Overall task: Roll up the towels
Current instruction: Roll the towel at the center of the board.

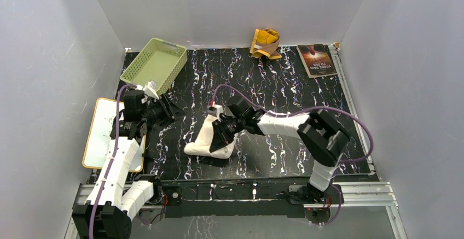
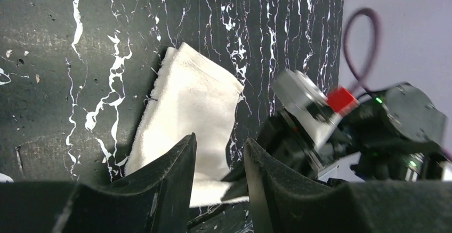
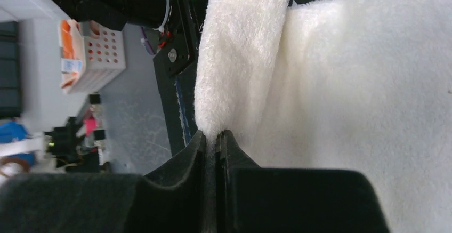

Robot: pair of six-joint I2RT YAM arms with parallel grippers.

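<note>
The cream-white towel (image 1: 207, 135) lies folded on the black marbled table, near the front middle. My right gripper (image 1: 221, 134) is shut on a folded edge of it; in the right wrist view the plush fold (image 3: 240, 57) rises straight out of the pinched right gripper (image 3: 216, 137). My left gripper (image 1: 170, 111) hangs to the left of the towel, apart from it, open and holding nothing. In the left wrist view the towel (image 2: 186, 99) shows beyond the open left gripper (image 2: 219, 147). The mustard-yellow towel (image 1: 265, 43) lies crumpled at the far edge.
A light green basket (image 1: 154, 64) stands at the back left. A dark-covered book (image 1: 316, 59) lies at the back right. A white board with an orange rim (image 1: 105, 135) sits on the table's left edge, under my left arm. Grey walls enclose three sides.
</note>
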